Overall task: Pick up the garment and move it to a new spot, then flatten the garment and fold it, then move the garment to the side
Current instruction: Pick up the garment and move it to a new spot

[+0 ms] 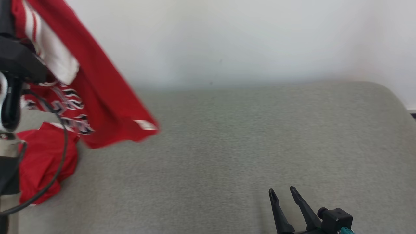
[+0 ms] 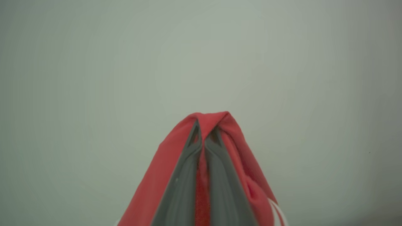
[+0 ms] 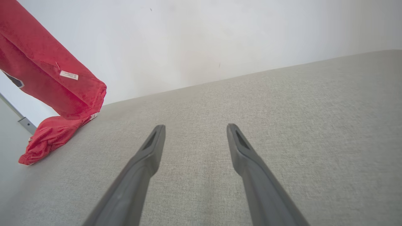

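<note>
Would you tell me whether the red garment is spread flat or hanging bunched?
Hanging bunched: the left gripper, shut on the garment, holds it up; its lower end hangs above the grey surface.

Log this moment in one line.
left claw: shut on red shirt | red shirt: lifted, lower end above grey surface | right claw: open, empty

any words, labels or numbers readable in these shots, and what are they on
Black-and-white lettering on the red jersey: blurred, cannot be read.
White label near the jersey's hem: print too small to read.
No text can be quoted.
</note>
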You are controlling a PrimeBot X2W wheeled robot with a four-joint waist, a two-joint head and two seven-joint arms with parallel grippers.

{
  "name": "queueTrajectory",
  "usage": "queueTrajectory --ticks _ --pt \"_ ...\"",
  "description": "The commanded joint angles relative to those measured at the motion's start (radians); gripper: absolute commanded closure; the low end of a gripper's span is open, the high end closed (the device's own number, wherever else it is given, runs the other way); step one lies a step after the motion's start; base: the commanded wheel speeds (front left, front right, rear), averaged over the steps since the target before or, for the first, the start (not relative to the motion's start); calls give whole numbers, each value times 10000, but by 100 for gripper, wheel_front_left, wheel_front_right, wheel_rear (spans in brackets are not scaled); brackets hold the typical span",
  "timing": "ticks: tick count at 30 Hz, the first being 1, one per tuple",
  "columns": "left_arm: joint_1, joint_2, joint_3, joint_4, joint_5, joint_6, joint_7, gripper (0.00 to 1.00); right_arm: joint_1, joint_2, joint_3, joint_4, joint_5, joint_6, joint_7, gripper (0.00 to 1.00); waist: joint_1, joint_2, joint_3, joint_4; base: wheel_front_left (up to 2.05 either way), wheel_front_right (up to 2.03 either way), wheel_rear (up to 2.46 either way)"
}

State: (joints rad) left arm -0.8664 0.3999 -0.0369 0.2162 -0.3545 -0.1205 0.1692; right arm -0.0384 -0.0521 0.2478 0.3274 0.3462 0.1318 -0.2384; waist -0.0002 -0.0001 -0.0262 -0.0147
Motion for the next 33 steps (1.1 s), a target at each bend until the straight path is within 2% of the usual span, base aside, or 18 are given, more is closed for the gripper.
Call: queueTrajectory --ticks 1,10,18,25,33 --pt "-59 -218 -54 -122 -243 -19 32 100 74 6 -30 11 -33 -21 -51 0 2 1 -340 -790 0 0 0" --pt "806 -1091 -1135 -727 -694 -69 37 100 65 12 -73 -119 -216 -21 88 0 2 1 -270 -2351 0 0 0" --pt "1851 -1889 -1751 -177 -558 172 -632 100 36 16 -22 -344 -229 -21 266 0 2 1 -7 -3192 0 0 0" --pt "3160 -2962 -2192 1392 -917 335 -1802 100 33 -4 123 -507 -211 -21 448 0 2 1 253 -3626 0 0 0" --pt "3792 -3427 -2806 3955 -1311 353 -2931 100 78 -123 180 -620 -203 -21 649 0 2 1 251 -3570 0 0 0"
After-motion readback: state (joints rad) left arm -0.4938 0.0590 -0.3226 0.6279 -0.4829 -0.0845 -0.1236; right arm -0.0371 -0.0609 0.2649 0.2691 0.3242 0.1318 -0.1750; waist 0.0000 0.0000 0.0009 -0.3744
